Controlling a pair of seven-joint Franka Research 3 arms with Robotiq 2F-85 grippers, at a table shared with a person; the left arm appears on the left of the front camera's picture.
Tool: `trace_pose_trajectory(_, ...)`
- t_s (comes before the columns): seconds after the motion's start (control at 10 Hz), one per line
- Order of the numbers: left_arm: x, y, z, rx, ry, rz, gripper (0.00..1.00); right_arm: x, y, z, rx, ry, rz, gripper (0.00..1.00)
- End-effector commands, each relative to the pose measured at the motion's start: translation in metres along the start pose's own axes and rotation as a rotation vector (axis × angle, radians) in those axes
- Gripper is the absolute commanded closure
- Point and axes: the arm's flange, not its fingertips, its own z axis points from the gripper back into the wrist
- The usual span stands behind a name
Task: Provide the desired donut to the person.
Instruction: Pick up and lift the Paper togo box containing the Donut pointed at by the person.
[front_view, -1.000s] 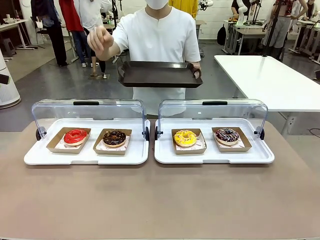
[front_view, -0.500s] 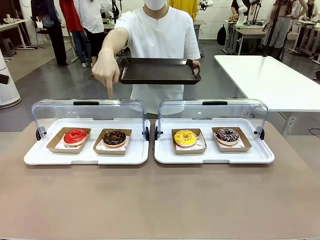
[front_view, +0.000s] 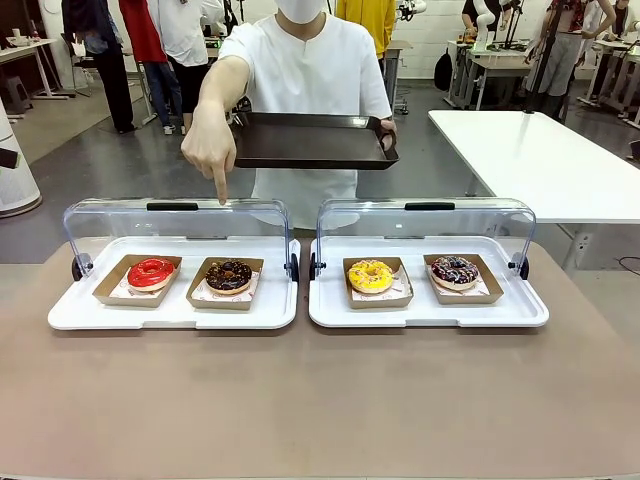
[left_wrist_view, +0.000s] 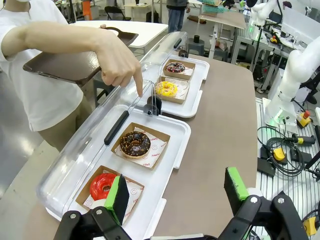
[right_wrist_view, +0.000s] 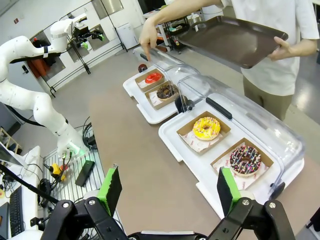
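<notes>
Both claws wide open, nothing between the green pads. The left gripper (left_wrist_view: 176, 189) hangs over the table's near left, off the red-donut end of the left case. The right gripper (right_wrist_view: 168, 189) hangs over the near right, off the sprinkle-donut end of the right case.

The person in a plain white short-sleeved shirt (front_view: 310, 75) stands at 12 o'clock, across the table. One hand (front_view: 386, 133) holds a dark brown rectangular serving tray (front_view: 310, 140) level at chest height, well above the cases.

The person's other hand (front_view: 208, 148) reaches forward with the index finger straight down. The fingertip is at the top edge of the left case's clear lid, in line with the chocolate donut. Cannot tell if it touches the lid.

2 white plastic display cases sit side by side. The left case (front_view: 170, 312) is at 11 o'clock and the right case (front_view: 430, 314) at 1 o'clock. Their clear lids are swung up to the far side.

4 donuts, each in a brown cardboard tray:
- Left case: red glazed donut (front_view: 151, 272) at 9 o'clock, chocolate donut with pale crumbs (front_view: 229, 275) at 3 o'clock.
- Right case: yellow glazed donut (front_view: 371, 276) at 9 o'clock, dark donut with coloured sprinkles (front_view: 455, 270) at 3 o'clock.
</notes>
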Motion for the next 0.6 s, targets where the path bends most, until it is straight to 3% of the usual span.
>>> trace_pose_trajectory(0.0,0.0001,-0.0003,0.0005,-0.002,-0.007,-0.002,0.00,0.0000,-0.0009,-0.0004,0.008,-0.017,0.005,0.00)
trace_pose_trajectory(0.5,0.0001,-0.0003,0.0005,-0.002,-0.007,-0.002,0.00,0.0000,-0.0009,-0.0004,0.008,-0.017,0.005,0.00)
